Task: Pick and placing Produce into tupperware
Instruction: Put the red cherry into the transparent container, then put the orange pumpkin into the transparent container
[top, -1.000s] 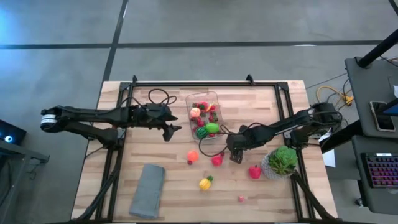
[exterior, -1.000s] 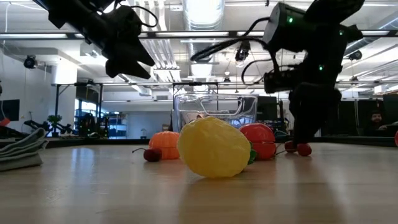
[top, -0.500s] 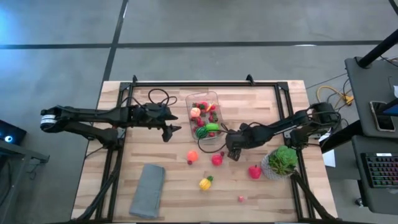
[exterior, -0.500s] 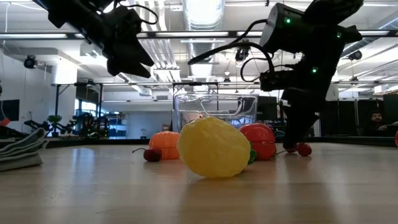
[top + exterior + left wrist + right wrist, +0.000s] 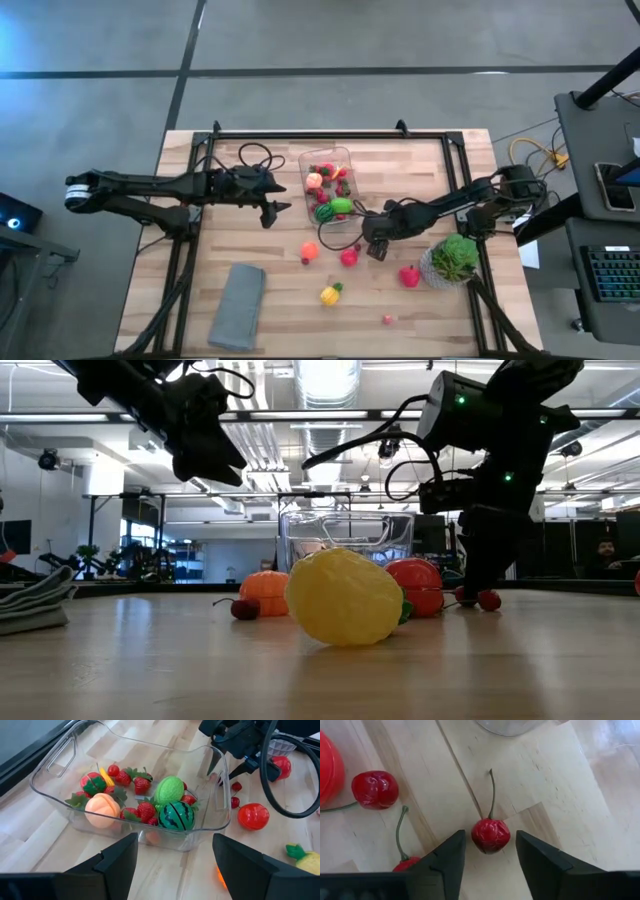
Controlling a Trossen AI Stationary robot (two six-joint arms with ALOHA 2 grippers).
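The clear tupperware stands mid-table and holds several toy fruits, among them a striped green melon and a peach. My right gripper is open and low over the table just right of the tupperware. Its fingers stand on either side of a dark-red cherry without touching it. That cherry lies on the wood with two more cherries beside it. My left gripper hovers open to the left of the tupperware. An orange fruit, a red tomato, a yellow fruit and a red fruit lie loose on the table.
A green plant in a white pot stands close in front of my right arm, near the right edge. A folded grey cloth lies at the near left. A small pink piece sits near the near edge. A black frame rail runs along the far edge.
My right gripper has shifted slightly toward the table's left, over the cherries, tipping for a moment and then standing straight again. Nothing on the table has moved.
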